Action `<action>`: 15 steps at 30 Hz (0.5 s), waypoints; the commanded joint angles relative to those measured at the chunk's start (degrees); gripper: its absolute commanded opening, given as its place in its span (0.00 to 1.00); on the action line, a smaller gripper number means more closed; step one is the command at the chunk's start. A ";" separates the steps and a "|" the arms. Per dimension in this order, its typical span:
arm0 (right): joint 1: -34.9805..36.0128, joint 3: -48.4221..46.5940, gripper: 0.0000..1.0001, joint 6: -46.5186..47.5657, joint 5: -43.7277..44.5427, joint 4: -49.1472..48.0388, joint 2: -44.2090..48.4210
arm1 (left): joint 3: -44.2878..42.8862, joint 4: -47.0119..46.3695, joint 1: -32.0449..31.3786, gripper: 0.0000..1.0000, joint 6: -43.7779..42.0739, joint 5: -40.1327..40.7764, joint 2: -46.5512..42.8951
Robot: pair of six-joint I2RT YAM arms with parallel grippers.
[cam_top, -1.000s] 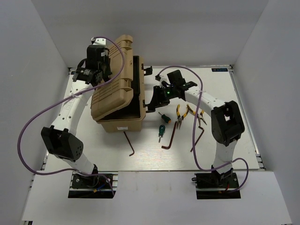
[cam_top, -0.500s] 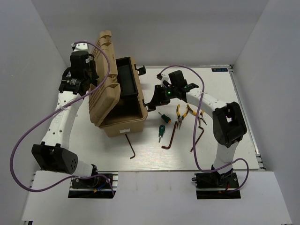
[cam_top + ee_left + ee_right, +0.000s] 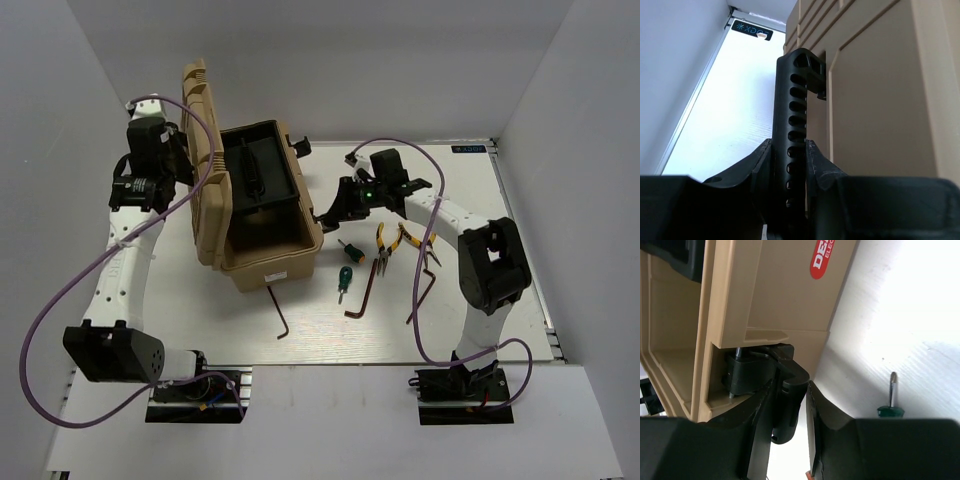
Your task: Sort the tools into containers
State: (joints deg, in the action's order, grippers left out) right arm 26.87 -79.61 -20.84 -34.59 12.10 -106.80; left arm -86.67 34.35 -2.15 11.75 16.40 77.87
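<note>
- Tan lid (image 3: 203,175) now upright, was half-raised; left gripper (image 3: 789,162) clamps its black handle (image 3: 794,95).
- Toolbox (image 3: 275,264) centre-left, right gripper (image 3: 788,410) pinching its side latch (image 3: 790,374); screwdrivers (image 3: 345,279), pliers (image 3: 383,240), hex keys (image 3: 362,295) on table (image 3: 470,300), right of it.

Overhead view; both wrist close-ups on toolbox (image 3: 275,270).

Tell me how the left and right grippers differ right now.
The left gripper grips the black lid handle, high beside the upright lid. The right gripper grips a black side latch, near the top rim of the toolbox body. Both are shut on black toolbox fittings.
</note>
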 commanded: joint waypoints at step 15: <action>-7.27 3.59 0.00 3.35 1.37 5.22 2.12 | 6.69 -6.49 10.50 0.17 1.17 13.30 -9.49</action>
State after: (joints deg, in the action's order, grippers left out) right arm 24.34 -78.28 -21.91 -36.18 10.22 -106.56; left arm -80.16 32.75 3.14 16.80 11.09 72.14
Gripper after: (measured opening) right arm 0.320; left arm 0.379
